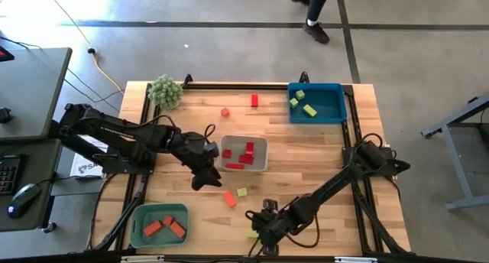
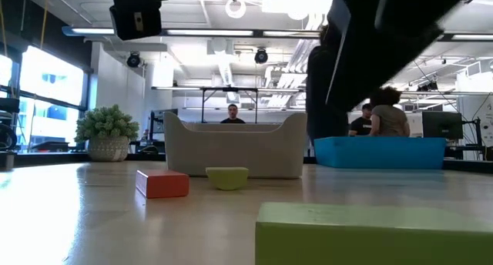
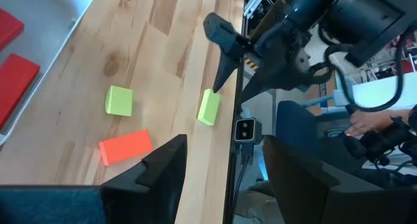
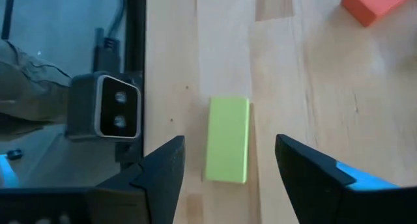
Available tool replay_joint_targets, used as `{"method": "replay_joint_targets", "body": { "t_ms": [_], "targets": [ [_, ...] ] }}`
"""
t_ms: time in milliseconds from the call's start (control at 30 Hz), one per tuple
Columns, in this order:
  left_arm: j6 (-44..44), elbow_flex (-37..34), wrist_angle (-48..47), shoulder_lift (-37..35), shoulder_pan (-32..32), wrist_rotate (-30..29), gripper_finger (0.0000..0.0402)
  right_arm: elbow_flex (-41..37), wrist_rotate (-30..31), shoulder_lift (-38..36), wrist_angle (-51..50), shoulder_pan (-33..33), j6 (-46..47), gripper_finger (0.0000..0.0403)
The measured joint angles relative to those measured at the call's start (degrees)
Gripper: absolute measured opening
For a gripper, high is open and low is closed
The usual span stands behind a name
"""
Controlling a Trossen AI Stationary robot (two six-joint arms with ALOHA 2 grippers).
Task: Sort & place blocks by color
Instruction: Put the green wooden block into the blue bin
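Observation:
My right gripper [image 4: 228, 178] is open near the table's front edge, its fingers still above a yellow-green bar [image 4: 228, 139] that lies flat on the wood [image 1: 252, 234], without touching it. My left gripper [image 1: 201, 177] is open and holds nothing, left of the grey tray [image 1: 262, 144] that holds red blocks. An orange-red bar [image 1: 229, 199] and a yellow-green cube [image 1: 242, 193] lie loose between the two grippers. Two red blocks [image 1: 225, 112] lie on the far half of the table.
A blue tray [image 1: 336, 110] with yellow-green blocks stands at the far right. A green tray [image 1: 137, 217] with orange-red blocks stands at the near left. A fuzzy green plant [image 1: 166, 91] sits at the far left corner. A camera [image 4: 107, 113] is mounted at the front edge beside the bar.

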Motion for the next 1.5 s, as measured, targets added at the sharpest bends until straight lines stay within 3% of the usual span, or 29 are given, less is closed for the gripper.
{"method": "replay_joint_targets", "body": {
  "t_ms": [567,900,1267,1500],
  "targets": [
    [0.20,0.00,0.00,0.28,1.57,-0.39,0.0191,0.00,-0.42,6.42,3.11,0.83,-0.37,0.0243],
    [1.64,0.00,0.00,0.28,3.90,-0.39,0.0191,0.44,2.77,8.22,0.27,1.49,2.78,0.0242],
    [2.42,-0.02,-0.02,0.30,7.04,-0.37,0.0191,0.42,6.69,8.32,-5.70,1.00,4.04,0.0146],
    [4.36,-0.04,0.00,0.31,9.02,-0.38,0.0191,0.38,5.18,8.26,-8.45,-0.25,5.68,0.0130]
  ]
}}
